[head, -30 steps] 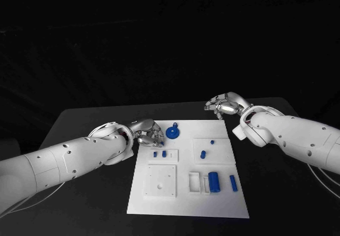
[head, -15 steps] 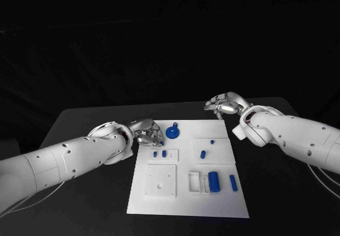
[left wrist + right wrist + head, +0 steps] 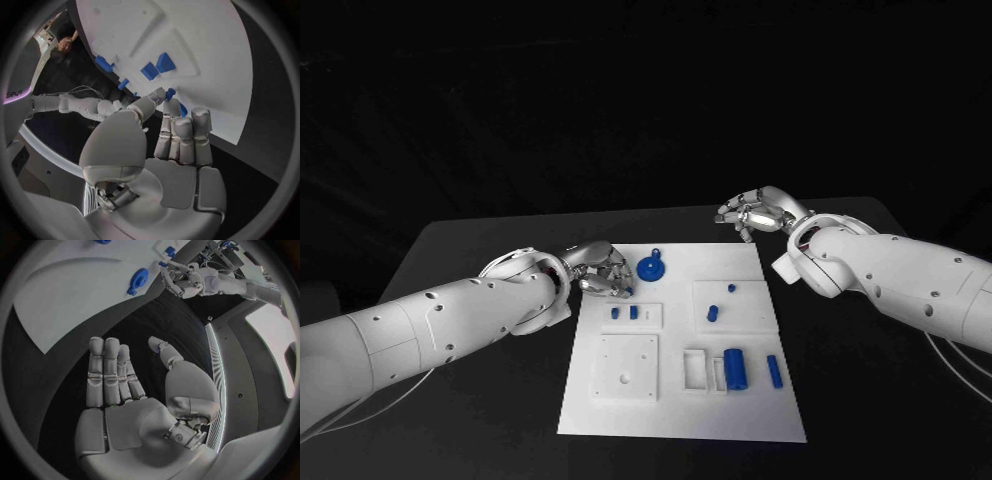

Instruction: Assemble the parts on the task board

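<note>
The white task board lies mid-table. On its far left part sits a round blue part. My left hand hovers at the board's left edge beside that part, and pinches a small blue part between thumb and fingertips. Two small blue pegs stand in a plate just nearer to me than that hand. My right hand hangs over the black table beyond the board's far right corner, fingers apart, holding nothing. The right wrist view shows the left hand past the round blue part.
A blue cylinder and a blue bar lie at the board's near right. Two more small blue parts sit in the right middle plate. Black table surrounds the board on all sides.
</note>
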Controlling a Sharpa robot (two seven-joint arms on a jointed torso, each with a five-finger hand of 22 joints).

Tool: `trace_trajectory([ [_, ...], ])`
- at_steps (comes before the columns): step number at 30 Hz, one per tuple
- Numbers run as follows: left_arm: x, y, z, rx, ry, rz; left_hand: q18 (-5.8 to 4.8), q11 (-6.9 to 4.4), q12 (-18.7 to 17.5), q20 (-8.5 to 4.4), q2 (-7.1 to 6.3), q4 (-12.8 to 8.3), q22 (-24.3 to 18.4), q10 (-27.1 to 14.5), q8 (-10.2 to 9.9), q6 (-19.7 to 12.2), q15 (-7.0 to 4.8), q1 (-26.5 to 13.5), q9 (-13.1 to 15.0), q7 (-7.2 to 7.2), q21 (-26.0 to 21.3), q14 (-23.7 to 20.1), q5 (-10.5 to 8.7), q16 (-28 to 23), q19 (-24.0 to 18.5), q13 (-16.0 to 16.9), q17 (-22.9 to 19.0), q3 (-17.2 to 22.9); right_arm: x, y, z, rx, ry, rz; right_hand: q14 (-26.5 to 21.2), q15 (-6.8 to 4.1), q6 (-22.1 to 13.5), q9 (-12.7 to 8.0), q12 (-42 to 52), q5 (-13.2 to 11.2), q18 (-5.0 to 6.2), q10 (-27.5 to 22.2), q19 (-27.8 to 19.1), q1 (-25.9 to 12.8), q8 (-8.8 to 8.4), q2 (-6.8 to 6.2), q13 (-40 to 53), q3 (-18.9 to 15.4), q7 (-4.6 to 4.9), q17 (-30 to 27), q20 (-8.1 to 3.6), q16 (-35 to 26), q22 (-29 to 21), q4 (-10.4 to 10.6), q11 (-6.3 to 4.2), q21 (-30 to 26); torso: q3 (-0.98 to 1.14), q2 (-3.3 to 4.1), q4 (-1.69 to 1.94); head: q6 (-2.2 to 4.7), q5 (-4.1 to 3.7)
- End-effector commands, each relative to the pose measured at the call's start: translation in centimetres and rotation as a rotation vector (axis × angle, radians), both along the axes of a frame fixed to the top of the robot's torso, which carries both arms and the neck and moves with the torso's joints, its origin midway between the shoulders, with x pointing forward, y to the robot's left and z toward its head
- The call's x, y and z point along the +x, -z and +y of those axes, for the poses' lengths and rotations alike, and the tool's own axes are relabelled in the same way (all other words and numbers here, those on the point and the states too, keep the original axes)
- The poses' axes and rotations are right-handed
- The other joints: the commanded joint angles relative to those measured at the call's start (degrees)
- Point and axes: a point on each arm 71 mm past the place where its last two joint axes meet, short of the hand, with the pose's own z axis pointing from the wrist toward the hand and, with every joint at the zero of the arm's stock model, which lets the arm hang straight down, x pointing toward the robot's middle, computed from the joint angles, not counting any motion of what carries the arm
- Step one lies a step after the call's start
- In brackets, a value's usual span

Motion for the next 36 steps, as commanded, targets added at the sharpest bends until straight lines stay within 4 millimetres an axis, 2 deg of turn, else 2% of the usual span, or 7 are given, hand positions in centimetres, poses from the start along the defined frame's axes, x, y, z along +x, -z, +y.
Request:
trace_trajectory([
  [1,-0.21,0.12,-0.26,-0.025,0.017,0.017,0.29,0.0,-0.33,-3.87,0.03,-0.33,0.43,0.57,-0.11,-0.49,-0.08,0.23,-0.13,0.13,0.18,0.41,-0.21,0.19,0.4,-0.07,-0.07,0.13,-0.02,-0.05,0.08,0.004,-0.007,-0.005,-0.42,0.06,-0.1,-0.1,0.36,0.26,2.52,-0.28,0.14,-0.62,0.39,0.15,-0.09,0.25,0.42,-0.09,-0.07,0.22,0.28,0.08,-0.02,-0.2,-0.01,-0.01,0.01,0.0,-0.03],
  [16,-0.2,0.08,0.16,-0.034,-0.005,0.019,0.34,0.16,-0.55,-3.79,-0.46,-0.6,0.35,1.08,-0.64,-1.43,0.07,0.31,-0.49,0.4,0.19,0.45,-0.25,0.25,0.56,0.0,-0.08,0.08,-0.01,-0.08,-0.03,0.004,-0.004,-0.009,-0.44,0.06,-0.13,-0.12,0.37,0.25,2.52,-0.3,0.14,-0.6,0.38,0.11,-0.12,0.26,0.42,-0.1,-0.08,0.22,0.31,0.05,-0.01,-0.24,-0.01,-0.01,0.01,0.02,-0.13],
  [25,-0.28,-0.26,0.16,-0.097,-0.018,0.012,0.49,0.41,-0.73,-3.54,-1.23,-0.72,0.18,1.06,-1.97,-3.85,0.32,0.28,-1.29,0.66,0.14,0.49,-0.31,0.29,0.82,0.22,-0.12,-0.09,-0.04,-0.15,-0.05,0.005,-0.002,-0.017,-0.45,0.06,-0.18,-0.14,0.37,0.25,2.52,-0.32,0.13,-0.56,0.37,0.04,-0.14,0.26,0.43,-0.11,-0.08,0.21,0.32,0.0,-0.01,-0.27,-0.02,0.03,0.0,0.0,-0.16],
  [30,-0.32,-0.34,0.13,-0.119,-0.014,0.016,0.56,0.41,-0.74,-3.51,-1.51,-0.65,0.11,0.8,-2.33,-4.66,0.31,0.11,-1.53,0.64,0.14,0.59,-0.52,0.36,0.95,0.37,-0.11,-0.33,-0.04,-0.17,-0.1,0.006,0.0,-0.019,-0.46,0.06,-0.18,-0.14,0.38,0.26,2.52,-0.33,0.13,-0.54,0.37,0.05,-0.15,0.28,0.43,-0.12,-0.09,0.21,0.33,-0.01,-0.01,-0.28,0.03,0.01,0.04,-0.01,-0.16],
  [36,-0.33,-0.36,0.18,-0.123,-0.017,0.016,0.6,0.38,-0.75,-3.51,-1.58,-0.66,0.08,0.65,-2.47,-5.0,0.29,0.13,-1.63,0.58,0.12,0.6,-0.57,0.35,0.99,0.44,-0.12,-0.39,-0.05,-0.17,-0.07,0.007,-0.001,-0.019,-0.47,0.07,-0.19,-0.14,0.38,0.26,2.52,-0.34,0.13,-0.51,0.37,0.02,-0.17,0.29,0.44,-0.12,-0.09,0.21,0.34,-0.04,0.0,-0.3,0.0,0.03,0.04,0.03,-0.16],
])
